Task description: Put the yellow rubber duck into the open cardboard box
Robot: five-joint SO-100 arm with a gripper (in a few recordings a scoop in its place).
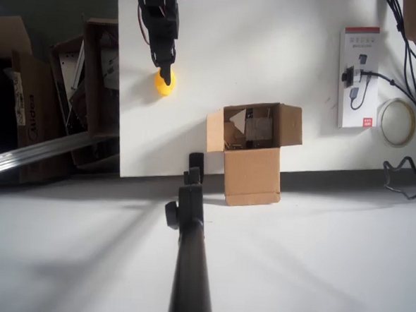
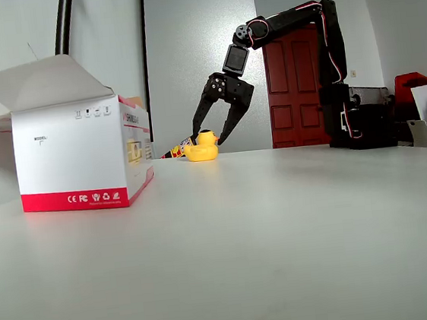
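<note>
Gripper [image 2: 208,136] hangs over the yellow rubber duck [image 2: 202,147], fingers spread to either side of it, nothing pinched. Overhead view: duck [image 1: 163,84] sits on the white table [image 1: 270,68] near its left edge, bare surface all round it. Open cardboard box [image 1: 254,153] stands at the table's bottom edge, overhanging it, well apart from the duck. White product box [image 1: 359,77] lies near the right edge.

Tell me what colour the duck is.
Bright yellow; the duck shows best in the fixed view, sitting between the open gripper's fingers.
</note>
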